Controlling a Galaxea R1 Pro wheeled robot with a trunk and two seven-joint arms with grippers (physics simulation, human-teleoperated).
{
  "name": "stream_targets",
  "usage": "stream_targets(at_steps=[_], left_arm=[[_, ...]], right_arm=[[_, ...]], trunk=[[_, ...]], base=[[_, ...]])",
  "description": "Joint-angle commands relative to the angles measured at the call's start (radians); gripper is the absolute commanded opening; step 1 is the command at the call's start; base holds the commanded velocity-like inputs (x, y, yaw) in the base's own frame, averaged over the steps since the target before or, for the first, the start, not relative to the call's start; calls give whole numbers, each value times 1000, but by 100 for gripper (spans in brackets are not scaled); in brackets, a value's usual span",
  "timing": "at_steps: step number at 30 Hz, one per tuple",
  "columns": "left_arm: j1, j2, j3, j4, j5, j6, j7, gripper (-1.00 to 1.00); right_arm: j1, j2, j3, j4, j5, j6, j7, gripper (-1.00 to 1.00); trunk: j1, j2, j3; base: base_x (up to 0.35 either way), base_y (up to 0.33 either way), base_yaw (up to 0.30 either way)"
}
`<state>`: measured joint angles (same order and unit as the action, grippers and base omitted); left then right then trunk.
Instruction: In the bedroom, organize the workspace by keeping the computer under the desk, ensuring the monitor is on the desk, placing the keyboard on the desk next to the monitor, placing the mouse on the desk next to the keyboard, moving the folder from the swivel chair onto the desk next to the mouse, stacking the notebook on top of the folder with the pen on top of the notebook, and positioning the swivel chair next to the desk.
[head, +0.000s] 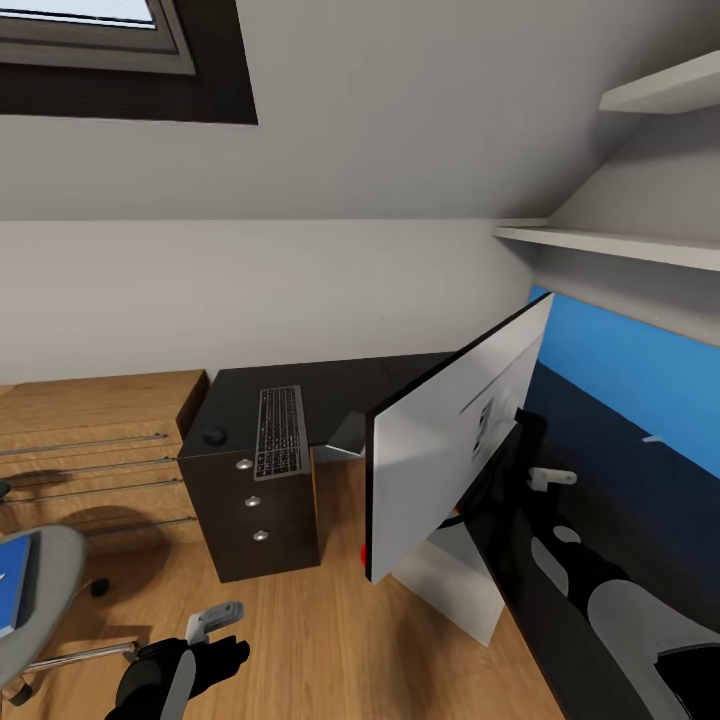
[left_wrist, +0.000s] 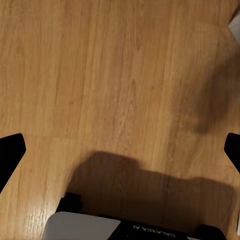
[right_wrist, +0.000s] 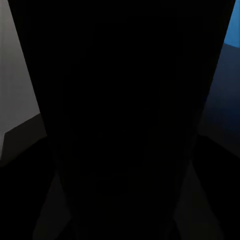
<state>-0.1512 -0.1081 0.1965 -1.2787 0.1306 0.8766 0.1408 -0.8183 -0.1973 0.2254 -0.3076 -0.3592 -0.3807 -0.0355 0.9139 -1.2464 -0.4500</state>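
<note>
The monitor (head: 450, 440) hangs tilted over the desk (head: 350, 390), pale back toward me, its red-dotted lower corner past the desk edge. My right gripper (head: 545, 480) is at the monitor's back and shut on it; the right wrist view is dark with a black shape up close. On the drawer-unit end of the desk lie the keyboard (head: 280, 430) and, left of it, the mouse (head: 213, 437). At the lower left stands the swivel chair (head: 55, 570) with the blue folder (head: 15, 590) on its seat. My left gripper (head: 215, 622) (left_wrist: 120, 150) is open and empty above the wooden floor.
A light wooden drawer chest (head: 90, 440) stands left of the desk's black drawer unit (head: 262, 510). A white panel (head: 450, 585) stands on the floor below the monitor. White shelves (head: 620, 245) hang on the right wall over a blue wall strip. Bare floor lies between chair and desk.
</note>
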Motion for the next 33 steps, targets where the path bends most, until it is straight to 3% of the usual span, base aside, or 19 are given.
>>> stream_targets(at_steps=[1, 4, 17, 33], left_arm=[[0, -1, 1, -1, 11, 4, 8, 100], [0, -1, 1, -1, 11, 4, 8, 100], [-1, -1, 1, -1, 11, 4, 8, 100], [-1, 1, 3, -1, 11, 4, 8, 100]], right_arm=[[-1, -1, 9, -1, -3, -3, -3, -100], [-1, -1, 9, -1, -3, -3, -3, -100], [-2, -1, 9, -1, -3, -3, -3, -100], [-1, -1, 9, -4, -3, -3, -3, -100]], trunk=[[0, -1, -1], [0, -1, -1], [-50, 90, 40], [-50, 90, 40]], base=[[0, 0, 0], [0, 0, 0], [0, 0, 0], [0, 0, 0]])
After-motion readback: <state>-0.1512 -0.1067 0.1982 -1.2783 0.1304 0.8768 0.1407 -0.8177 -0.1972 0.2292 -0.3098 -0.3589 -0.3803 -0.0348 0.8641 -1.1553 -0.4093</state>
